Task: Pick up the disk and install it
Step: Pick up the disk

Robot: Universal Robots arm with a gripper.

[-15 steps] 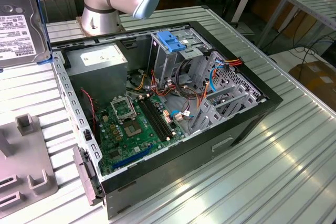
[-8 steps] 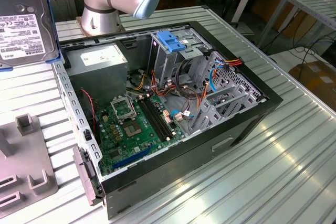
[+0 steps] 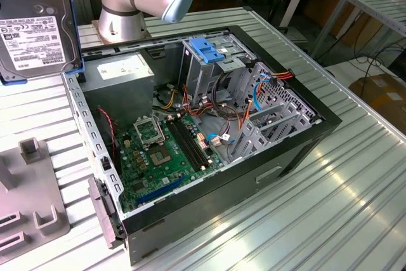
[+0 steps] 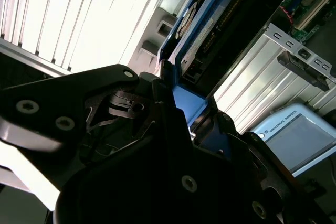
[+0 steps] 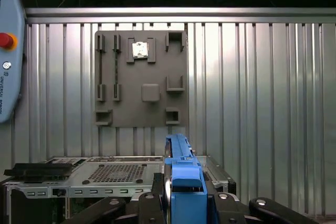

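Exterior view: the disk stands upright at the exterior view's far left, label toward the camera and its blue frame along the edge, beside the back corner of the open computer case. The case lies on a ribbed metal table. A blue bracket sits on top of the drive cage inside the case. A grey holder plate rests on the table near the case. In the first wrist view the gripper is closed around the disk's blue frame, seen edge-on, with the plate further off on the table. The second wrist view shows the same clamp, black fingers pressed against the frame.
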